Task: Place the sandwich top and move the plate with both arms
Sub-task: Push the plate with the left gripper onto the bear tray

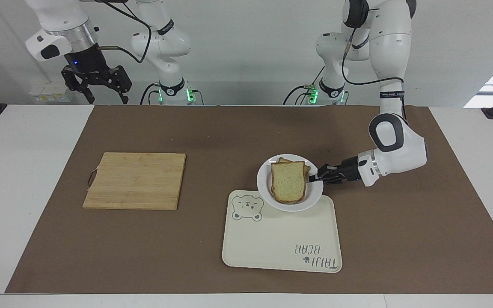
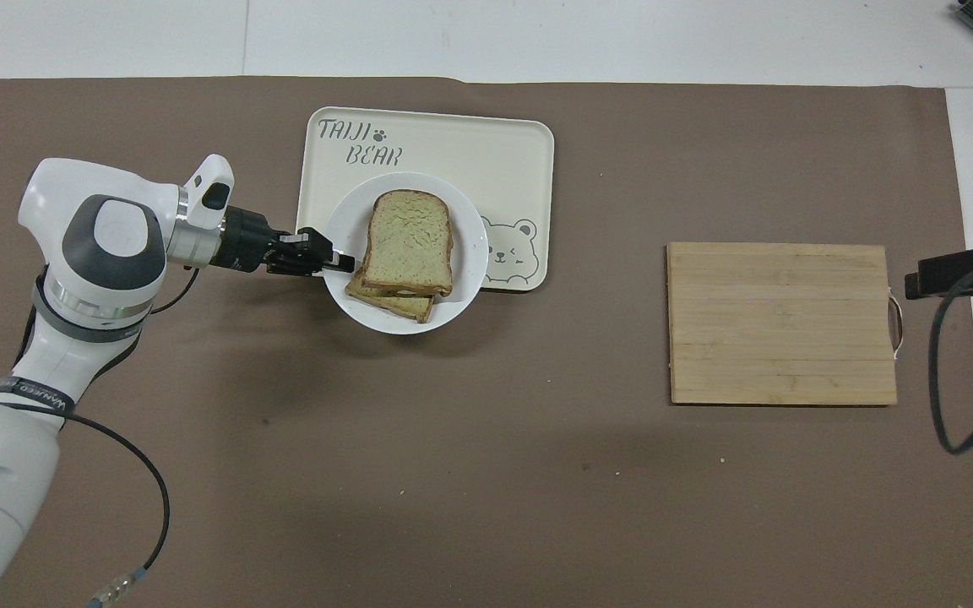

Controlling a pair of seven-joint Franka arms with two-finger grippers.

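Observation:
The sandwich top (image 1: 288,179) (image 2: 409,243), a pale slice with brown crust, lies on a lower slice on the small white plate (image 1: 272,197) (image 2: 470,279). My left gripper (image 1: 313,178) (image 2: 339,260) is shut on the plate's rim at the side toward the left arm's end of the table. It holds the plate lifted, over the edge of the cream bear tray (image 1: 281,246) (image 2: 486,148) that is nearer to the robots. My right gripper (image 1: 101,96) hangs open in the air, over the table edge at the right arm's end, and waits.
A wooden cutting board (image 1: 136,180) (image 2: 780,323) lies on the brown mat toward the right arm's end. The bear tray lies farther from the robots than the board's level. White table surface borders the mat at both ends.

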